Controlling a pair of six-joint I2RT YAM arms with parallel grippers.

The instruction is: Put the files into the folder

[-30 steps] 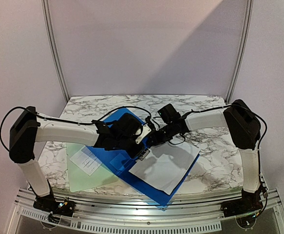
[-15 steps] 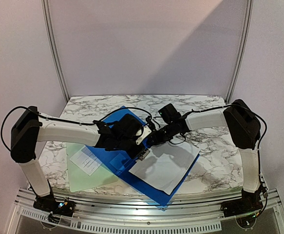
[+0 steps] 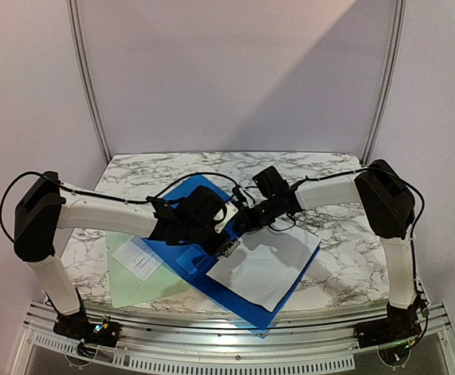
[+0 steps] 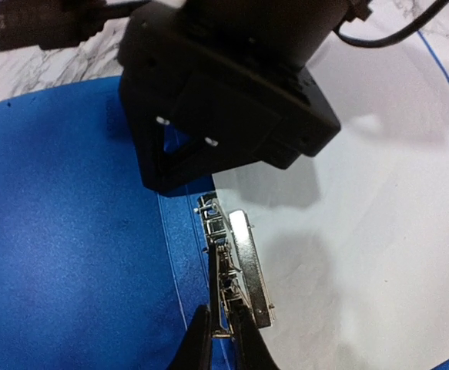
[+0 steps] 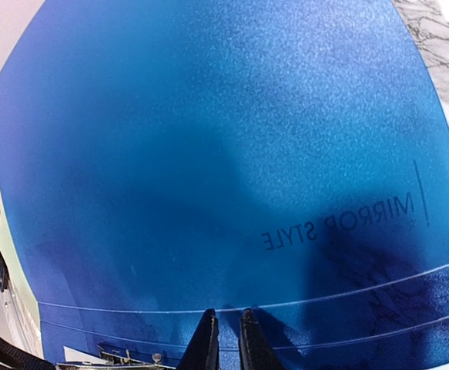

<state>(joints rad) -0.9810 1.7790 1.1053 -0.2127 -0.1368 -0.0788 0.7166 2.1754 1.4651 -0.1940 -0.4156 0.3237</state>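
The blue folder (image 3: 182,258) lies open on the marble table. The large white sheet (image 3: 262,269) lies on its right half, with one edge beside the metal clip (image 4: 243,254). The small printed slip (image 3: 137,258) lies left of the folder, outside it. My left gripper (image 4: 222,339) is shut on the clip's thin lever at the spine. My right gripper (image 5: 226,339) has its fingers nearly together, tips on the blue cover (image 5: 209,154) by the spine fold, just beyond the clip. In the top view both grippers meet at the folder's middle, the left gripper (image 3: 229,247) just below the right gripper (image 3: 239,225).
A pale green sheet (image 3: 141,289) lies under the slip at the front left, partly under the folder. The right wrist's black body (image 4: 224,116) hangs close above the clip. The folder's front corner reaches the table's near edge (image 3: 258,316).
My left gripper has shifted slightly towards the near left at the clip. The right arm and the papers have barely moved.
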